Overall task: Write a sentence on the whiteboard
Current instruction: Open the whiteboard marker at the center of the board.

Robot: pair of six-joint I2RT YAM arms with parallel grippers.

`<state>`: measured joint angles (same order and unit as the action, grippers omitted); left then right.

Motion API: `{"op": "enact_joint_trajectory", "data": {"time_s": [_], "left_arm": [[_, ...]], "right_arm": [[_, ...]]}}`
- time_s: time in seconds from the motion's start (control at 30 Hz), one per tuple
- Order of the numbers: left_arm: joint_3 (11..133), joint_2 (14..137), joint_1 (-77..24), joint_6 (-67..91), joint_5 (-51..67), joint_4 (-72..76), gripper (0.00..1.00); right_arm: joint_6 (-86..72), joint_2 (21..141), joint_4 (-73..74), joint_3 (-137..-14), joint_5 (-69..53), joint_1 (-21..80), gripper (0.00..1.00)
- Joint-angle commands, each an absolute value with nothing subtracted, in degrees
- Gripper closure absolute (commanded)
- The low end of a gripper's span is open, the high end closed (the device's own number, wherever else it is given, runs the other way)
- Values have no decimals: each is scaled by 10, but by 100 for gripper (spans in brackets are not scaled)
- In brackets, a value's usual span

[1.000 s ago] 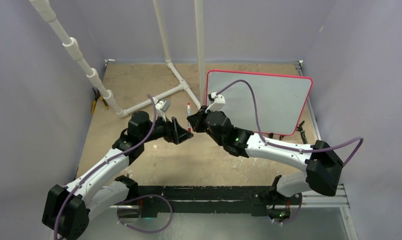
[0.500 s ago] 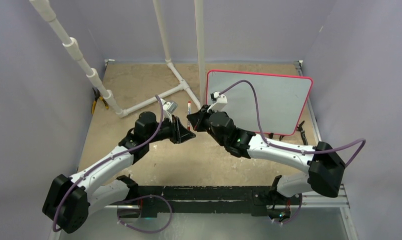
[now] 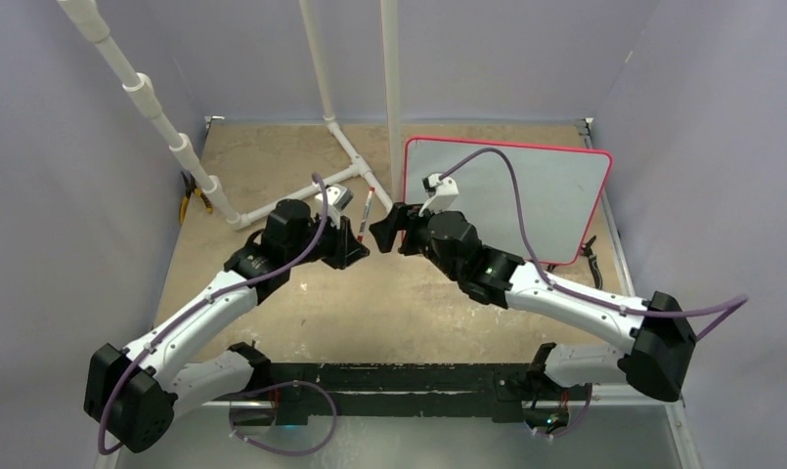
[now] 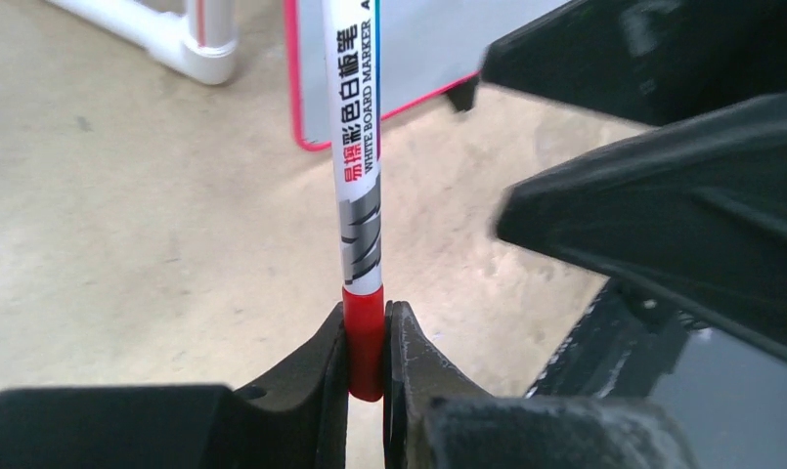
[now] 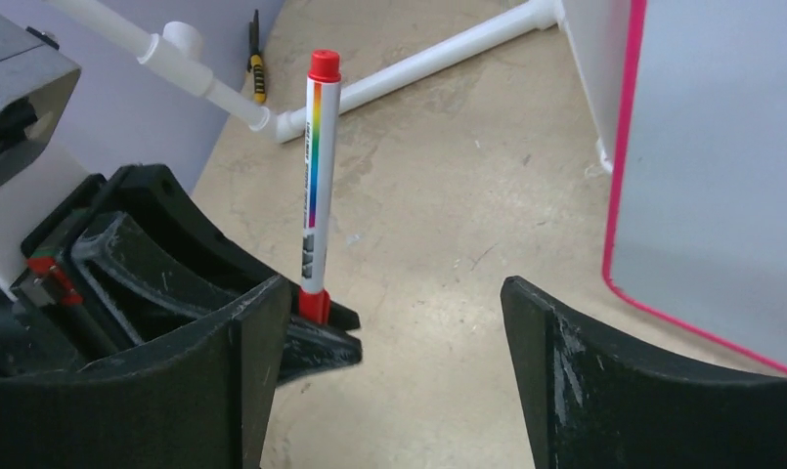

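Over the tabletop's (image 3: pixel 272 156) middle, the left fingers (image 4: pixel 323 371) clench the red end of an upright marker (image 4: pixel 358 147). The right fingers (image 5: pixel 604 391) are spread beside it, grasping nothing. The whiteboard (image 3: pixel 536 195) stands far right.

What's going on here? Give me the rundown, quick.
The left gripper has its jaws shut on the red end of a whiteboard marker, which sticks up from them. The right gripper sits right beside it with jaws wide open, holding nothing. The whiteboard stands nearby, and no writing shows on it yet.
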<state>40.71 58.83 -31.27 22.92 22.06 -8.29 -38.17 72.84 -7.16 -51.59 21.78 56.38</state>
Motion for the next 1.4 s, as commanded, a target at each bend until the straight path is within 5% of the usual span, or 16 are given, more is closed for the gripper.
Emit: {"op": "enact_joint_trajectory", "data": {"time_s": [0.0, 0.3, 0.6, 0.9, 1.37], "left_arm": [[467, 613, -313, 89, 146, -221, 100], [422, 603, -329, 12, 359, -154, 100], [418, 627, -408, -22, 374, -170, 100], [416, 628, -438, -25, 393, -167, 100], [416, 625, -453, -27, 394, -169, 100]], "right_arm": [[-284, 675, -21, -549, 145, 547, 14], [-154, 688, 133, -614, -146, 420, 8], [-105, 716, 210, -642, -295, 417, 12], [-46, 748, 305, -659, -378, 417, 33], [-38, 762, 316, -669, -448, 417, 87]]}}
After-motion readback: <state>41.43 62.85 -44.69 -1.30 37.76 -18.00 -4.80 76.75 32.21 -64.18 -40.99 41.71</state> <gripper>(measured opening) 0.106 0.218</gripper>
